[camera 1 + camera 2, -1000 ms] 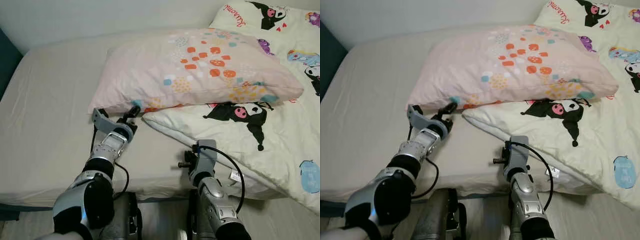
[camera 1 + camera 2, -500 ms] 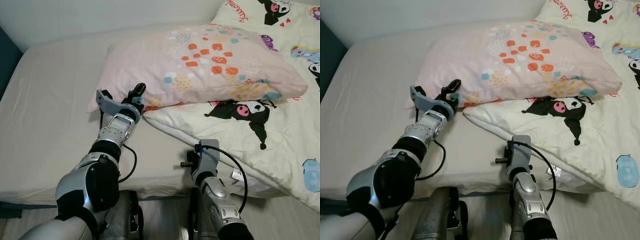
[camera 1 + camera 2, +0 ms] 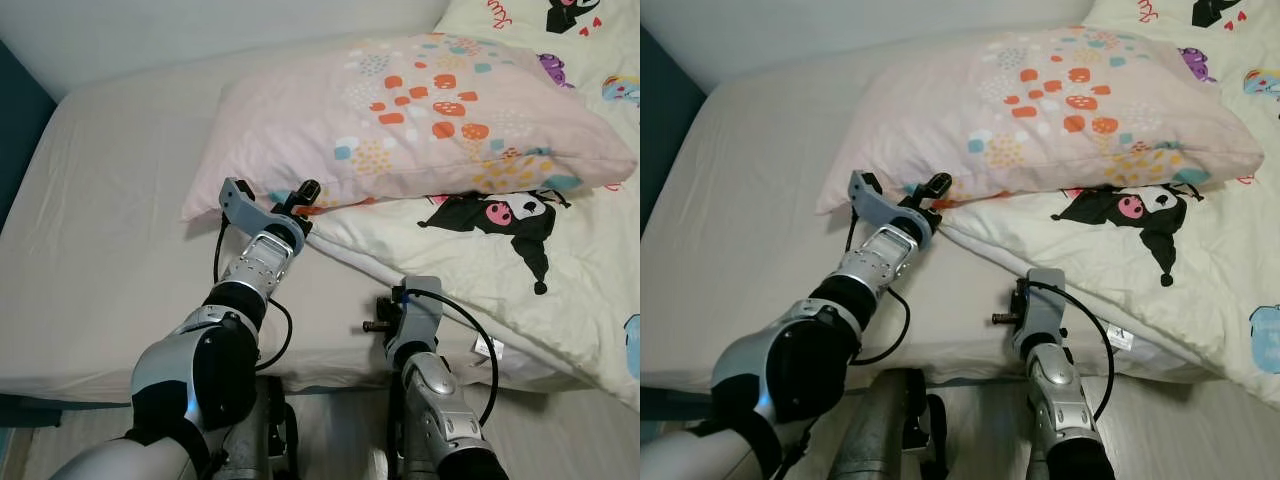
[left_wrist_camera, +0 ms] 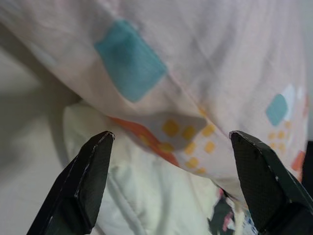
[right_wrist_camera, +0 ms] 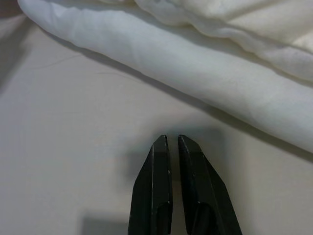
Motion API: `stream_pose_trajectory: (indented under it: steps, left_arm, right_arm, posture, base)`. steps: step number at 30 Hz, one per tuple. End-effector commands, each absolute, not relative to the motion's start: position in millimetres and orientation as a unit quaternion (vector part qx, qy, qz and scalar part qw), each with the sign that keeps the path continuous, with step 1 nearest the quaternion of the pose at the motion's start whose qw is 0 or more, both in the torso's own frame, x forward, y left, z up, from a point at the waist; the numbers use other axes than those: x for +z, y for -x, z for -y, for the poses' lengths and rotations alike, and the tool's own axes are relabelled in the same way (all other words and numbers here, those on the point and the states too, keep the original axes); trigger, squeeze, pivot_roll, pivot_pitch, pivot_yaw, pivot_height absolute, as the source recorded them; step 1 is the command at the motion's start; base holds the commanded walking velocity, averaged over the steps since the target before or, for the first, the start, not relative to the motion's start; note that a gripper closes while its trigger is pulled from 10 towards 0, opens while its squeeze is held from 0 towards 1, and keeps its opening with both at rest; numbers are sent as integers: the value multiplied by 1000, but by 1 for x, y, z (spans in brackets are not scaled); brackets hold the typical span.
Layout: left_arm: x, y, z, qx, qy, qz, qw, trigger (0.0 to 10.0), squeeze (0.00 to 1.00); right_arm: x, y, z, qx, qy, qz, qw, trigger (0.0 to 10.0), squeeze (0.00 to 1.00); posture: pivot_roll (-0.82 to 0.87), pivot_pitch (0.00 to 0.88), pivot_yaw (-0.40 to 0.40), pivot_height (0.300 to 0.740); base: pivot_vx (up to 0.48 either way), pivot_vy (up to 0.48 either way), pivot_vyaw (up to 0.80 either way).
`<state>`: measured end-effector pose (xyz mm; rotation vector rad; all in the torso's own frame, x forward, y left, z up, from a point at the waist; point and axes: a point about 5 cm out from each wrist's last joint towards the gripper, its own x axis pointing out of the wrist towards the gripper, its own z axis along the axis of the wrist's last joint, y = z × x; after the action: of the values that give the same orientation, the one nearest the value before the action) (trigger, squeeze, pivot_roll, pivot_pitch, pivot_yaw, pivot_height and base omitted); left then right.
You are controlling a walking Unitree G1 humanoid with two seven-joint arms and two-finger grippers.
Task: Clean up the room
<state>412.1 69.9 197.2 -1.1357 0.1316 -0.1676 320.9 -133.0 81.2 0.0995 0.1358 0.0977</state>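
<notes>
A pink pillow with orange, teal and yellow spots lies across the bed, its right part resting on a cream cartoon-print duvet. My left gripper is open, its fingers wide apart right at the pillow's near edge, where the pillow meets the duvet's corner. In the eye views this gripper touches the pillow's underside seam. My right gripper is shut with nothing in it. It hovers over the bare sheet just short of the duvet's folded white edge, low near the bed's front edge.
The beige sheet stretches flat to the left of the pillow. A dark blue wall or headboard borders the far left. The mattress's front edge runs just ahead of my body, with floor below.
My left arm has reached forward and to the right along the pillow's near edge, ending at the duvet's corner. The right arm has stayed put.
</notes>
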Motion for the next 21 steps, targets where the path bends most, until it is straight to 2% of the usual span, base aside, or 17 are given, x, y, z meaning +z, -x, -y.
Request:
stream_pose_trajectory:
  steps: [1, 14, 21]
  left_arm:
    - [188, -410, -68, -63, 537, -81, 837, 10000, 0]
    - [207, -414, -61, -41, 577, -66, 813, 10000, 0]
    - [224, -418, -66, -43, 625, -41, 779, 10000, 0]
  right_arm:
    - [69, -312, 127, 52, -53, -95, 993, 10000, 0]
    - [74, -307, 128, 38, -55, -87, 994, 10000, 0]
    - [77, -308, 132, 31, -52, -82, 995, 10000, 0]
  posture:
    - [-125, 474, 204, 627]
    - [-168, 479, 243, 627]
    - [-171, 478, 242, 627]
  base:
    - [0, 0, 0]
    - [0, 0, 0]
    - [0, 0, 0]
